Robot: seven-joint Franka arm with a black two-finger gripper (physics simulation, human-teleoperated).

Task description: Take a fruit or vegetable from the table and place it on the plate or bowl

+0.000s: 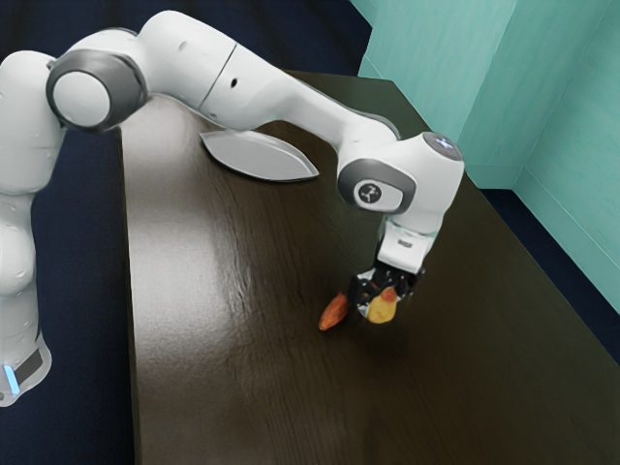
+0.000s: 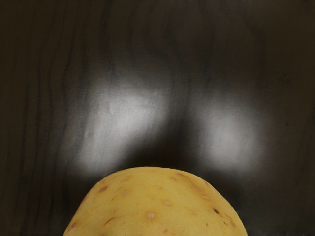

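A yellow potato [image 1: 380, 309] with brown specks sits between the black fingers of my gripper [image 1: 386, 294], low over the dark wooden table [image 1: 223, 320] at its middle right. The fingers press on it from both sides, so the gripper is shut on it. In the wrist view the potato [image 2: 152, 206] bulges up just under my hand, with bare table beyond it. An orange, carrot-like vegetable [image 1: 332, 311] lies on the table just to the exterior view's left of the potato. A flat grey plate [image 1: 260, 155] rests at the table's far side, partly under my arm.
Teal walls [image 1: 542, 87] rise behind the table's far right corner. The table's edges run close on the exterior view's left and far right. Bare wood stretches between the vegetables and the plate.
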